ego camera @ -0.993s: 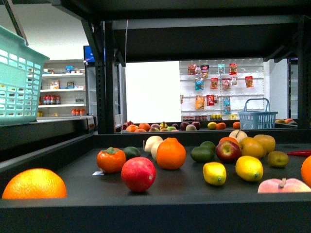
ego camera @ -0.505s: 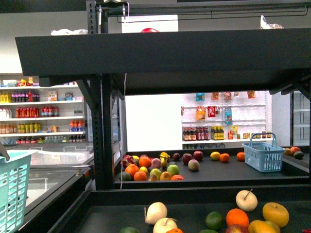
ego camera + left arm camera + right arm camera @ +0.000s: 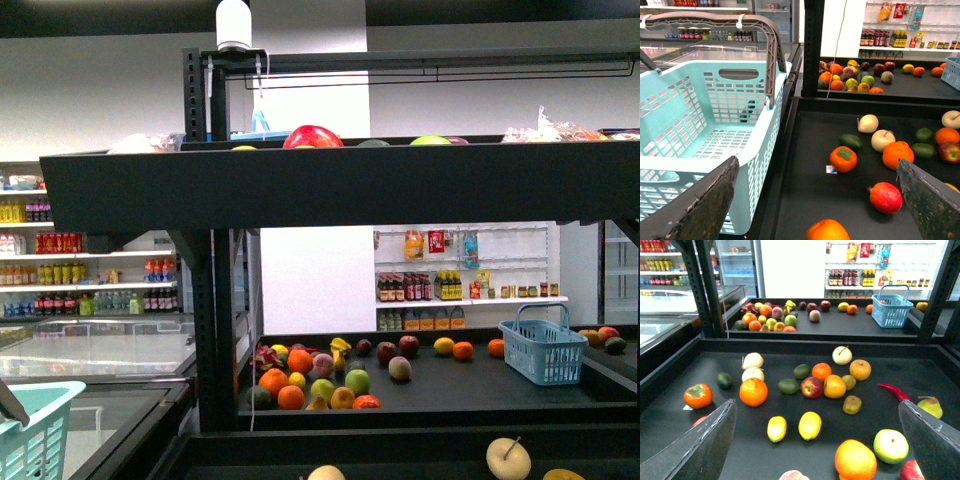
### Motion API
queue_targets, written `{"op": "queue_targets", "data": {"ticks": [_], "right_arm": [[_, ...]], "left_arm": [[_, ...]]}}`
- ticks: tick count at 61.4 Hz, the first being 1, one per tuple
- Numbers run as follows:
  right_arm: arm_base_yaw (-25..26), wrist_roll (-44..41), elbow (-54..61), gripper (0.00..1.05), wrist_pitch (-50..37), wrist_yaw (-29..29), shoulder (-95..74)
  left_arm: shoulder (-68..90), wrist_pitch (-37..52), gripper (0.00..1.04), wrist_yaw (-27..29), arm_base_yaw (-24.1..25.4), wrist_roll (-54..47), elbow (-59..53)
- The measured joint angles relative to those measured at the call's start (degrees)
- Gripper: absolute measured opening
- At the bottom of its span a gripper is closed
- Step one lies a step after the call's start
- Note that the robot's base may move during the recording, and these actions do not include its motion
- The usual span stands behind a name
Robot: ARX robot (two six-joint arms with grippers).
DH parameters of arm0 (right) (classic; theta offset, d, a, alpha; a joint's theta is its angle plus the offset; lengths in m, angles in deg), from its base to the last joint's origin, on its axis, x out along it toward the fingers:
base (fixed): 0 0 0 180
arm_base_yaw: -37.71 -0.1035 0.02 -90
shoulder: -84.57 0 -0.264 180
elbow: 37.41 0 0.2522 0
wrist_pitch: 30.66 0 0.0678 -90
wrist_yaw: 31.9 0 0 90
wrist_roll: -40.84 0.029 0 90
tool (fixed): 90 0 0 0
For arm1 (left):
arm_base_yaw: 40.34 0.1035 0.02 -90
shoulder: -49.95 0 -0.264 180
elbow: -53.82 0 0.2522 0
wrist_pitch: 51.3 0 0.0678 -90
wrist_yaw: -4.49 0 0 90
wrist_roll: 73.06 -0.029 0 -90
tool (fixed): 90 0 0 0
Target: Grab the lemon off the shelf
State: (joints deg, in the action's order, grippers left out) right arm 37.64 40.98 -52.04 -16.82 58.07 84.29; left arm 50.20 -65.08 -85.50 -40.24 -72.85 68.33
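- Your lemon (image 3: pixel 810 425) lies on the shelf (image 3: pixel 790 346) surface, beside a smaller yellow fruit (image 3: pixel 777 428).
- Its long axis points from your right pincer (image 3: pixel 816 405) toward the shelf's back.
- Your left pincer (image 3: pixel 818 161) and the right both gape wide.

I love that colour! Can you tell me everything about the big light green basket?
The basket is pale teal plastic, with slotted walls, a floor full of holes and a cut-out grip near the rim. Its grey-brown handle stands raised in an arch, with two white bands on it. Nothing shows inside it. It sits upright beside the black shelf, close against the tray's rim, on the left in the front view.
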Motion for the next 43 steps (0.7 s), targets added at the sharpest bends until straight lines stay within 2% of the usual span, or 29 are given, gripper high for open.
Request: {"op": "queue_targets", "data": {"ticks": [8,12,18,24,31,37,43], "right_arm": [[0.0,0.0,0.0,0.97,0.0,0.0,0.0],[0.0,0.0,0.0,0.97,0.0,0.0,0.0],[0.0,0.0,0.0,0.97,0.0,0.0,0.0],[0.0,0.0,0.0,0.97,0.0,0.0,0.0],[0.0,0.0,0.0,0.97,0.0,0.0,0.0],[0.0,0.0,0.0,0.97,0.0,0.0,0.0],[0.0,0.0,0.0,0.97,0.0,0.0,0.0]], "left_arm": [[0.4,-0.9,0.97,-0.9,0.2,0.9,0.2],[6.8,-6.6,0.97,-7.2,2.3,8.9,3.3],[18.5,-1.6,0.97,-12.0,6.0,16.5,7.8],[32.0,5.5,0.97,-18.3,11.5,23.2,17.5],[49.4,9.9,0.97,-27.1,21.6,37.3,32.5],[60.6,12.5,0.97,-29.5,27.1,47.0,40.2],[69.9,15.1,0.97,-30.7,29.7,55.2,46.0]]}}
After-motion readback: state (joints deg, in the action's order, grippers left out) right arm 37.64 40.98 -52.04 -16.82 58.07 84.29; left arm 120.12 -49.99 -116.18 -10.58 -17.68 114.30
